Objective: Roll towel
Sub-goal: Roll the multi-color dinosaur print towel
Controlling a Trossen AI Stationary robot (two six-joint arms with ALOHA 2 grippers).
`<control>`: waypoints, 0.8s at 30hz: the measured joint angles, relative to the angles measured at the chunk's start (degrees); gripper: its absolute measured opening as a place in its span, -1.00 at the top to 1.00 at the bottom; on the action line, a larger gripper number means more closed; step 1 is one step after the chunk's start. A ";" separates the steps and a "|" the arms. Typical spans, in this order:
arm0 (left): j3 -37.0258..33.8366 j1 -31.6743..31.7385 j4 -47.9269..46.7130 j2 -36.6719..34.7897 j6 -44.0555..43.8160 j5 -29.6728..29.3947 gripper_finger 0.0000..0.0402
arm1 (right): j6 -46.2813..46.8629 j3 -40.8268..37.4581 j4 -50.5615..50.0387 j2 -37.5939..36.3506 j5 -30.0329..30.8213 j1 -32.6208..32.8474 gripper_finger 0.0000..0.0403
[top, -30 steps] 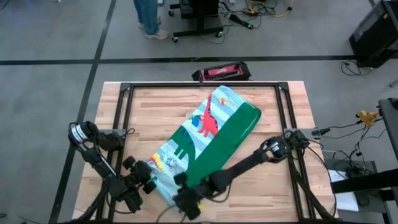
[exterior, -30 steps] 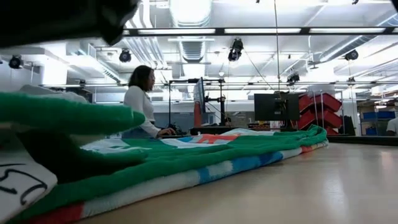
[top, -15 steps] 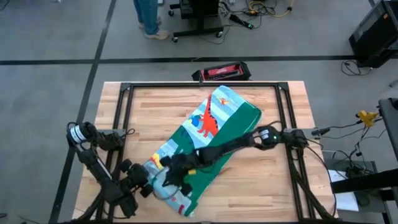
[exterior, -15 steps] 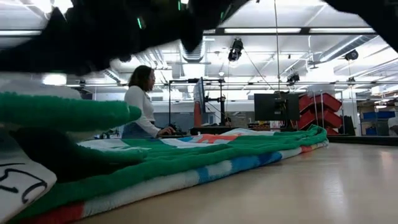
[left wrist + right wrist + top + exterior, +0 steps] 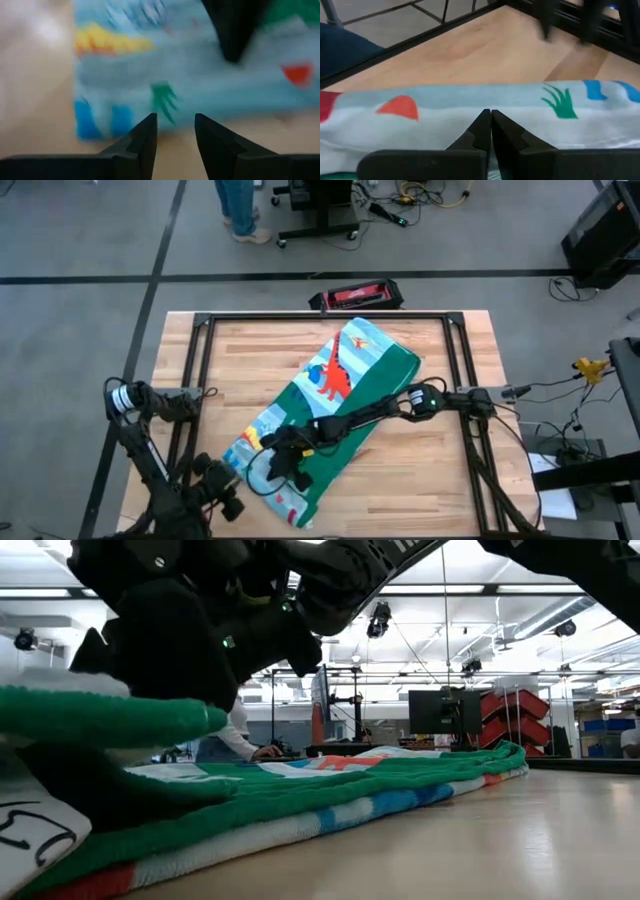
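The towel (image 5: 345,370) lies folded into a long band, slanting from the table's far right to its near left. Its green border runs along the right side and its pale blue dinosaur print shows on the left. My right arm reaches across it from the right. My right gripper (image 5: 272,470) is shut over the towel's near end (image 5: 445,110), above the thick green fold (image 5: 110,720) in the low view. My left gripper (image 5: 228,502) stands open near the table's near left corner, short of the towel's near end (image 5: 200,80), with nothing between its fingers (image 5: 145,135). My right gripper's shut fingertips (image 5: 491,114) point slanting down from the table's right at the pale blue face of the towel's near end (image 5: 485,102). I cannot tell whether they touch the cloth. The towel lies flat on the table.
A black frame rail (image 5: 200,350) borders the wooden top. A red and black case (image 5: 355,296) sits beyond the far edge. A person (image 5: 240,210) stands on the floor behind. Bare wood (image 5: 420,470) lies to the right of the towel.
My right gripper has swung from the table's near edge beside the towel's near corner toward the left and far side, coming over the towel's near end and sinking, still shut. My left gripper has drawn back from the towel toward the near left corner and risen, still open.
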 joint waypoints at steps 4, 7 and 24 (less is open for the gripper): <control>2.06 -1.86 5.65 -0.04 -2.31 2.08 0.42 | -0.80 -0.66 -0.29 0.64 0.62 -0.42 1.00; 1.51 -1.94 8.60 0.51 -3.11 0.69 0.42 | -1.32 -0.43 -0.17 0.66 1.21 -0.45 1.00; 0.51 -1.31 7.24 14.16 -3.81 -6.24 0.42 | -0.03 -0.11 -0.86 -0.44 1.62 -1.07 0.35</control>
